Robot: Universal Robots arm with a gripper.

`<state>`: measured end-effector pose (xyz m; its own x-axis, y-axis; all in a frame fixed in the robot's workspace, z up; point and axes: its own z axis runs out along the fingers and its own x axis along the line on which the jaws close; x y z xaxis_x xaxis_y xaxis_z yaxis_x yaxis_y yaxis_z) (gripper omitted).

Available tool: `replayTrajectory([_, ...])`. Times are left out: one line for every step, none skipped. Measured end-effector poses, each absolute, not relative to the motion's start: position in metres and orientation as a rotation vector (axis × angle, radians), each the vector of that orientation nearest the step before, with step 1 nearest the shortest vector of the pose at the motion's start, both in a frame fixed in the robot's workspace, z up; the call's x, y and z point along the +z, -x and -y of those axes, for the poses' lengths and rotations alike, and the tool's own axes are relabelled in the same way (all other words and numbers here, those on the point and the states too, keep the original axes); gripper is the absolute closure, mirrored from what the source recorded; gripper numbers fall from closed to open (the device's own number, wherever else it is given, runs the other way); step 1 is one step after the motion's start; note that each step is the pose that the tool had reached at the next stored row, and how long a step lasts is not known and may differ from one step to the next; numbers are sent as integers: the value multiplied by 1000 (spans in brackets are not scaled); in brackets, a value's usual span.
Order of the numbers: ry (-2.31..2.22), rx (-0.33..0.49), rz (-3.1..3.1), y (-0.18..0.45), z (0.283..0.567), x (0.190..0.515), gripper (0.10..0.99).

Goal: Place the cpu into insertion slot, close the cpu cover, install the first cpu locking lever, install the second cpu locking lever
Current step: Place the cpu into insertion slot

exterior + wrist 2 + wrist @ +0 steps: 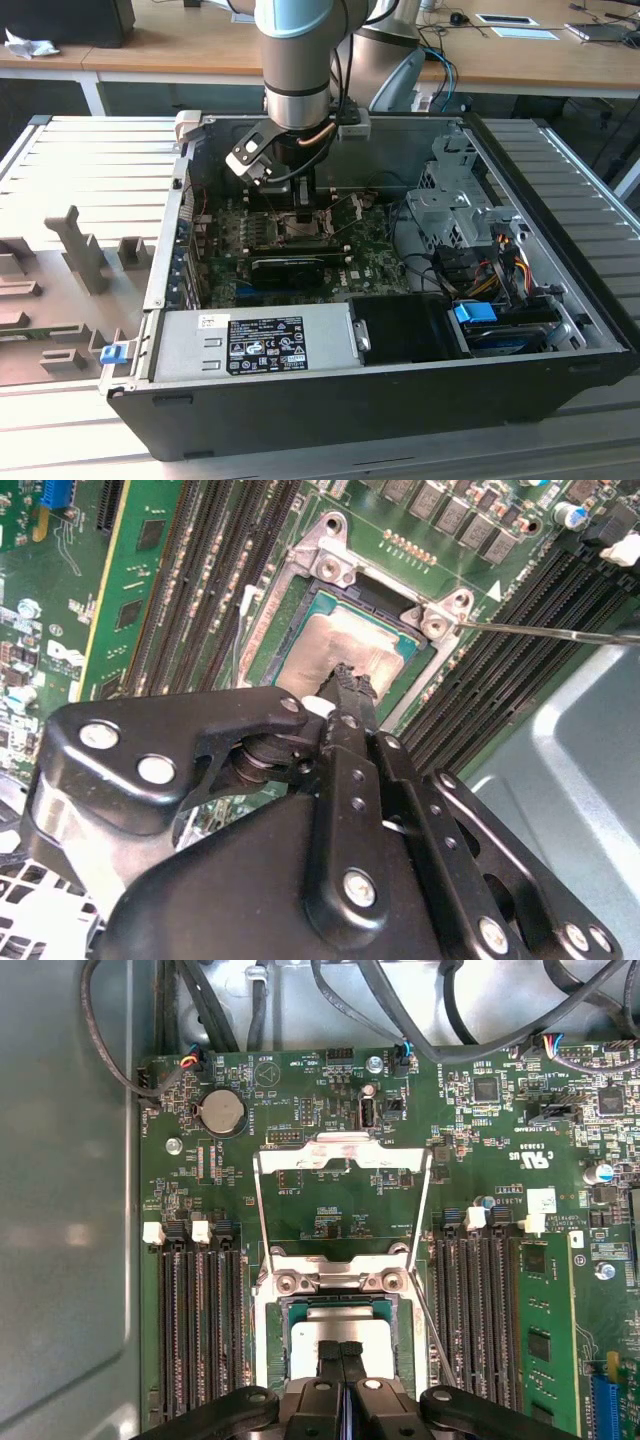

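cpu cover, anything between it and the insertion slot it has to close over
Yes: the gripper. Its shut fingertips are down at the cpu in the insertion slot, while the cpu cover stands swung open beyond it, so the gripper lies in the cover's closing path.

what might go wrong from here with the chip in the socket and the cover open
1. The gripper has its tips closed, on or just above the cpu; any sideways drag might skew it in the insertion slot.
2. The cpu cover stands open with thin locking levers beside it; the gripper may snag one.
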<state>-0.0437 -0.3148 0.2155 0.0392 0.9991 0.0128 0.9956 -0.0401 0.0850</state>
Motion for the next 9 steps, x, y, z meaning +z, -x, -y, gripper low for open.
replayTrajectory([-2226,105,-2139,44,315,216,980])
replayTrajectory([-2226,105,-2139,44,315,216,980])
replayTrajectory([-2226,105,-2139,44,315,216,980])
replayTrajectory([-2226,105,-2139,44,315,217,980])
replayTrajectory([-2226,105,-2139,44,315,217,980])
replayTrajectory([-2226,106,-2139,44,315,217,980])
replayTrajectory([-2226,106,-2139,44,315,217,980])
replayTrajectory([-2226,105,-2139,44,315,218,980])
replayTrajectory([-2226,105,-2139,44,315,218,980])
